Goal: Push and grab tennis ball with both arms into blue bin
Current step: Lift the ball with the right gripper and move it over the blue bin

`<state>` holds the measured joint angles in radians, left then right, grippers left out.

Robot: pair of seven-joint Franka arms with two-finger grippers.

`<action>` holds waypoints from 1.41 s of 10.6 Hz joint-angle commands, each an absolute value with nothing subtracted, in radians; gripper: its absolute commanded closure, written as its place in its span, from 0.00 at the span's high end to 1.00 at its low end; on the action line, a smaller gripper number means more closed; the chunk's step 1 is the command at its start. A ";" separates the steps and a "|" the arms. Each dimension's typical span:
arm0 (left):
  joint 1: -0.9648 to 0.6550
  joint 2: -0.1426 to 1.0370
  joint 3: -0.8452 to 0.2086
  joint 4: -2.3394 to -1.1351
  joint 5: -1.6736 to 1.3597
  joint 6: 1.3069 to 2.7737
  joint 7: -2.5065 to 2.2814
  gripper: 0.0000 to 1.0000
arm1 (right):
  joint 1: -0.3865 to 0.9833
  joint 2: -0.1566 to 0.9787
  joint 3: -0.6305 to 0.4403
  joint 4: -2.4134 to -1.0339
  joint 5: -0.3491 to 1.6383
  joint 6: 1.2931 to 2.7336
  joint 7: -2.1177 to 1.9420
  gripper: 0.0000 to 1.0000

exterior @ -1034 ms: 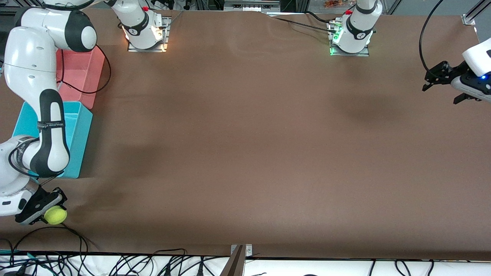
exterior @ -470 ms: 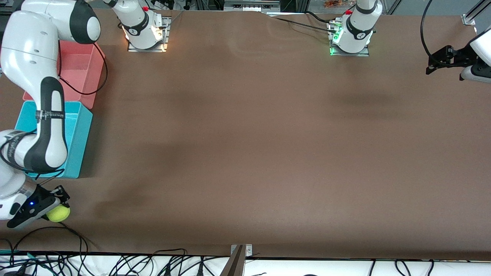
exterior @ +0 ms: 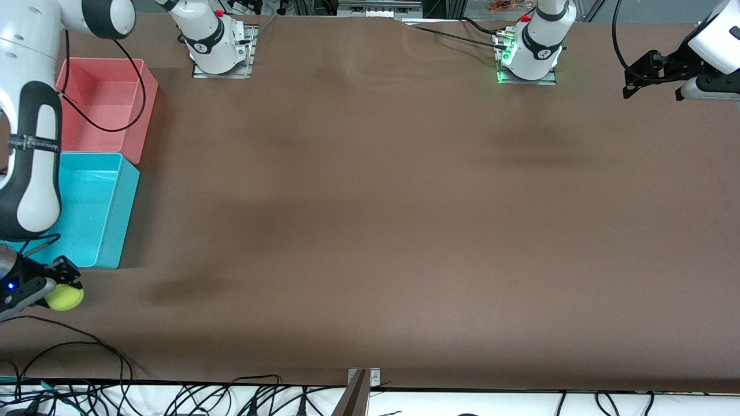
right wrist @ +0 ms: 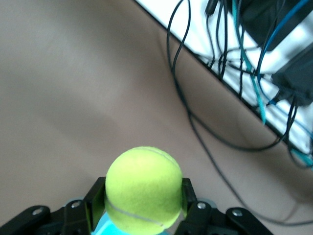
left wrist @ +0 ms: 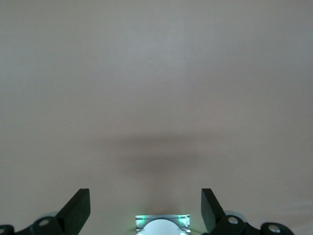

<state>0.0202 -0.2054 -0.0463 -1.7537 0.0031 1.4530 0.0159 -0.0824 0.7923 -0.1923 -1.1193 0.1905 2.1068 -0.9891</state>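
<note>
My right gripper [exterior: 58,289] is shut on the yellow-green tennis ball [exterior: 65,299] and holds it in the air over the table, beside the corner of the blue bin [exterior: 118,208] that lies nearest the front camera. In the right wrist view the ball [right wrist: 143,188] sits clamped between the two black fingers [right wrist: 95,203]. The blue bin stands at the right arm's end of the table. My left gripper [exterior: 627,81] is open and empty, raised over the left arm's end of the table; its fingers [left wrist: 78,208] stand wide apart above bare brown tabletop.
A pink-red bin [exterior: 130,107] stands beside the blue bin, farther from the front camera. Black cables [exterior: 69,346] lie along the table's front edge, also shown in the right wrist view [right wrist: 205,112]. The two arm bases [exterior: 217,52] [exterior: 529,58] stand at the table's back edge.
My right gripper has lifted the tennis ball off the table and carried it toward the blue bin. My left gripper has risen and drawn back toward its base.
</note>
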 commanded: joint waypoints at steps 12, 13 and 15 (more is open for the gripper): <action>-0.089 -0.078 0.011 -1.625 -0.028 1.534 -0.006 1.00 | -0.267 0.520 -0.224 -1.769 0.248 2.123 -1.246 0.22; -0.087 -0.078 0.011 -1.623 -0.029 1.532 -0.006 1.00 | -0.271 0.535 -0.224 -1.778 0.258 2.129 -1.247 0.22; -0.087 -0.077 0.014 -1.623 -0.028 1.532 -0.006 1.00 | -0.285 0.578 -0.224 -1.782 0.258 2.161 -1.252 0.25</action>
<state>-0.0784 -0.0875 0.0021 -1.6485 -0.0206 1.5379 0.0028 -0.2619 0.5488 -0.2314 -1.7679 0.2315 2.1246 -1.2231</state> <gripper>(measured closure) 0.000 0.348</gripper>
